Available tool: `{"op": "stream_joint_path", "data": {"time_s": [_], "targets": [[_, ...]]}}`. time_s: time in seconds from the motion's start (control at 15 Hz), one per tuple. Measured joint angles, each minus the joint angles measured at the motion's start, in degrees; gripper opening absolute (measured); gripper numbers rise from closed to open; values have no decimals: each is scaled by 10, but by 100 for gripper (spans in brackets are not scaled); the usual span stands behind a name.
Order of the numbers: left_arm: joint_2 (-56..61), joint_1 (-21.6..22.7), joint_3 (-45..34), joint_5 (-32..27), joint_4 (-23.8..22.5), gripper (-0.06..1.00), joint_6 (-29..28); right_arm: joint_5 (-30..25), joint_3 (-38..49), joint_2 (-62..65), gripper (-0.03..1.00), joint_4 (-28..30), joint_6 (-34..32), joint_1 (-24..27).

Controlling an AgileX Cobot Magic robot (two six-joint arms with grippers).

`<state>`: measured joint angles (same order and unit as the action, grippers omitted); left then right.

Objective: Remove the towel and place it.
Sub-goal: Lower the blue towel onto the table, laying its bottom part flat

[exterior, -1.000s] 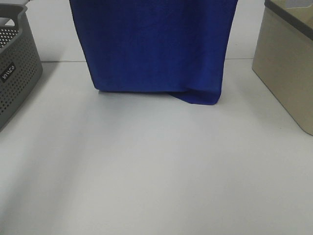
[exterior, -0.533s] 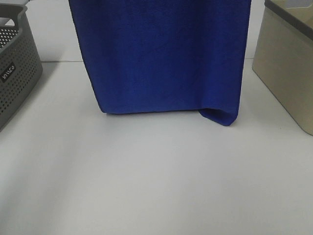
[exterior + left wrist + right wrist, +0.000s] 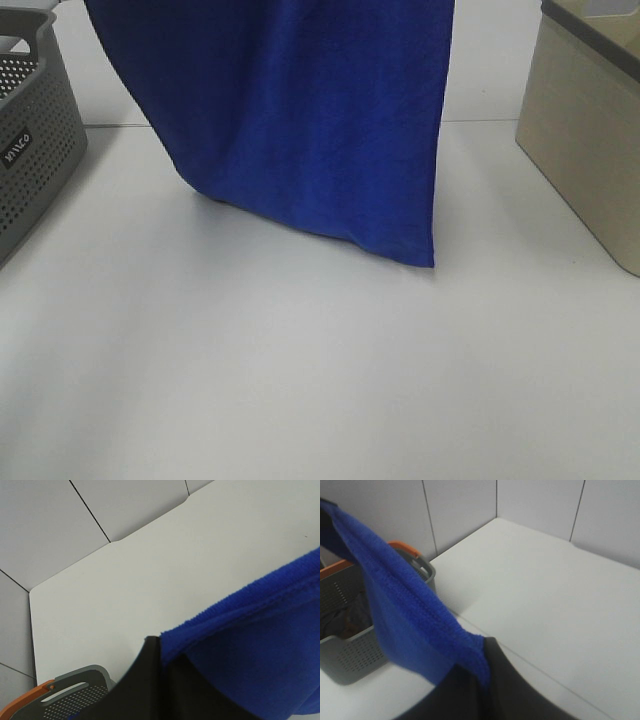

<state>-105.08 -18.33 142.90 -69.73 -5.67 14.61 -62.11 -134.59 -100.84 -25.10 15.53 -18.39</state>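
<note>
Nearest us, the white flat bench is bare. Over its middle hangs the large royal-blue plush towel, clear of the grey perforated plastic basket on the left and the beige box-shaped bin on the right.

Half a second ago its hem was about level with a curled right corner. Now the hem slants, left side raised and swung toward the basket, right corner lowest. We cannot tell if that corner touches the bench. We judge removal done and placing not yet.

The long axis runs left-right between the grips, and the sheet drops downward.

The left hand is clamped on the towel's top edge. The right hand is clamped on it too.
</note>
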Motion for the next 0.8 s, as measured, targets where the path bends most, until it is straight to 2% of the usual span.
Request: {"op": "stream_joint_path", "data": {"time_s": [0.13, 0.27, 0.6, 0.8], "targets": [[-9, 0, 0, 37, -5, 0, 2, 48, 0, -12, 2, 22, 10, 0], [-25, 0, 0, 104, -19, 0, 2, 102, 0, -36, 2, 48, 17, 0], [-111, 1, 0, 376, -44, 0, 2, 285, 0, -112, 2, 74, 72, 1], [-154, 1, 0, 506, -70, 0, 2, 344, 0, -135, 2, 67, 101, 10]]}}
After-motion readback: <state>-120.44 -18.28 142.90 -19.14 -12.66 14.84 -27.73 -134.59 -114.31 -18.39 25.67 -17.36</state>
